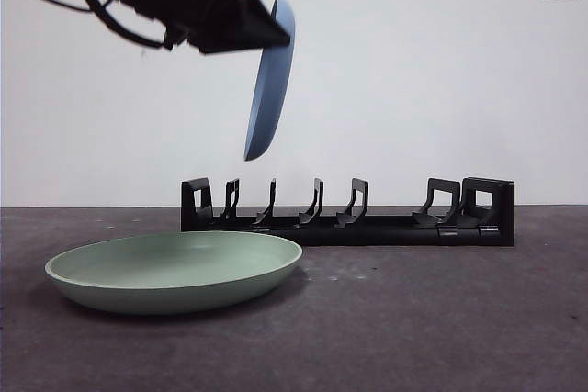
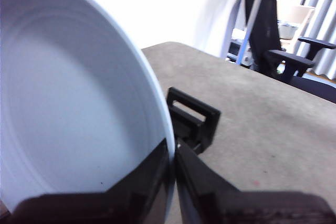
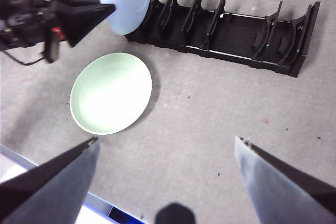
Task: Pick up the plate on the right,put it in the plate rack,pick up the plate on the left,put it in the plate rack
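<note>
**Blue plate held over the rack end**

Left gripper [image 1: 276, 29] is clamped on the rim of the blue plate [image 1: 270, 80], which hangs nearly on edge below the jaws. Directly beneath it: the plate rack [image 1: 349, 218], prongs upright, plate above its end (not touching). Nearer the camera and lower, the green plate [image 1: 175, 268] lies flat on the table [image 1: 441, 319]. Right gripper [image 3: 165, 145] waits well apart, jaws spread wide, holding nothing.

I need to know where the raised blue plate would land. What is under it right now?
The plate rack end with its first prongs lies below the blue plate, which the left claw holds. The green plate lies nearer the camera.
</note>
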### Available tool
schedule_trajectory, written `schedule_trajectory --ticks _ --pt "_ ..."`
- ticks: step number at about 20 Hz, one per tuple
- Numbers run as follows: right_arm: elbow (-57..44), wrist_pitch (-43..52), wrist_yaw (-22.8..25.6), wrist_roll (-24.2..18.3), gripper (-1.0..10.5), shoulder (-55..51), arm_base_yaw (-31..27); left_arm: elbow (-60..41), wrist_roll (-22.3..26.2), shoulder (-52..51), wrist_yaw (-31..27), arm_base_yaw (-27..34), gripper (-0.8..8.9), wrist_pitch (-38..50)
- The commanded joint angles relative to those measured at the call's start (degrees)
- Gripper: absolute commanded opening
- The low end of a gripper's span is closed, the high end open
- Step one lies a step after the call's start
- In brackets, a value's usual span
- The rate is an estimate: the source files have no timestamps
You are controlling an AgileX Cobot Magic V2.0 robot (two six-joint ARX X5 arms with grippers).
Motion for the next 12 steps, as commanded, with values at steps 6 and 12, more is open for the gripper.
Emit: schedule_trajectory --ticks 6,12 --pt "-0.28 -1.38 -0.15 -0.44 4.4 -0.09 0.11 5.73 -0.46 8.26 3.32 2.43 -0.08 0.94" --pt "-0.28 -1.38 -0.09 -0.66 4.4 -0.04 0.11 7.63 0.79 11.69 2.05 2.43 -0.08 -2.82"
